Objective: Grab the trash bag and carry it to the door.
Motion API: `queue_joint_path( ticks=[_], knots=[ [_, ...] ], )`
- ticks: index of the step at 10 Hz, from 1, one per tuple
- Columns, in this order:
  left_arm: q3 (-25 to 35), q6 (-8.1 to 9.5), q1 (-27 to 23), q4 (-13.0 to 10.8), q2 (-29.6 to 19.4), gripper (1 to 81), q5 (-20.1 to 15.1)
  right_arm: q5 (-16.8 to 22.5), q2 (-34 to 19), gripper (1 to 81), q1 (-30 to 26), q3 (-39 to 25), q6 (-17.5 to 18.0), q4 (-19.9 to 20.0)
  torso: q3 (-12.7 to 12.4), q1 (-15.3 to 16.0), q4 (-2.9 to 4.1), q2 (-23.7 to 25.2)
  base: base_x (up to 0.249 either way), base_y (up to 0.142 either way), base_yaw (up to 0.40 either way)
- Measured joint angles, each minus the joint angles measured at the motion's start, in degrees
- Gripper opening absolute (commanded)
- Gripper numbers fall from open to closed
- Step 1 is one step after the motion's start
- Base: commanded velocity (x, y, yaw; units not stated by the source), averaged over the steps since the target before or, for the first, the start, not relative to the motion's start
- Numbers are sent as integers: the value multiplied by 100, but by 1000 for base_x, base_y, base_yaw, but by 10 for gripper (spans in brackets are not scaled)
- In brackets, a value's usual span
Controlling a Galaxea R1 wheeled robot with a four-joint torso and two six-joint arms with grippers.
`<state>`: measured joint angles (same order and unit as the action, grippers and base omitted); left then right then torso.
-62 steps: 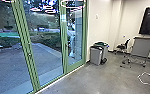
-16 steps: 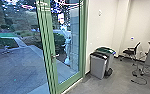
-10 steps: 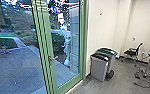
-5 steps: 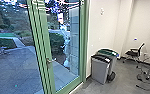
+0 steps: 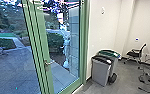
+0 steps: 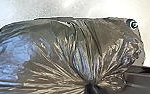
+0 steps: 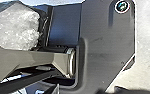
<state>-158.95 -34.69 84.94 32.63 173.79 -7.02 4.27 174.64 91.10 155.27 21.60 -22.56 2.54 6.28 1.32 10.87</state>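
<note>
Because its loose film is drawn into tight folds at the neck, the dark trash bag point(image 6: 66, 50) is judged to be suspended from the left end effector point(image 6: 93, 87), which is closed on the gathered plastic; 1 pinch point bears the load and lets the body of the bag spread below. The bag lies over part of the robot's base plate point(image 7: 106, 50), a position that probably keeps it from trailing as the robot drives. Whether the right end effector is wide or narrow cannot be told. Ahead, the green-framed glass door point(image 5: 69, 86) bears a lever handle point(image 5: 48, 63) along its left edge, within easy reach from the room. To its right, 2 wheeled waste bins point(image 5: 99, 72) are set against the wall point(image 5: 103, 30), presumably to leave the doorway free; a swivel chair point(image 5: 134, 53) stands farther off. The carry is judged well advanced.
</note>
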Motion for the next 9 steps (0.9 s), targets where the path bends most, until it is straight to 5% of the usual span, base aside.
queue_joint_path(
  ticks=[9],
  knots=[
    [0, 0, 20, -2, 0, 10, -2, 6, 26, 811, -1, 2, 0, 0, 0, 0, 0, 0, 134, 0, 0]
  ],
)
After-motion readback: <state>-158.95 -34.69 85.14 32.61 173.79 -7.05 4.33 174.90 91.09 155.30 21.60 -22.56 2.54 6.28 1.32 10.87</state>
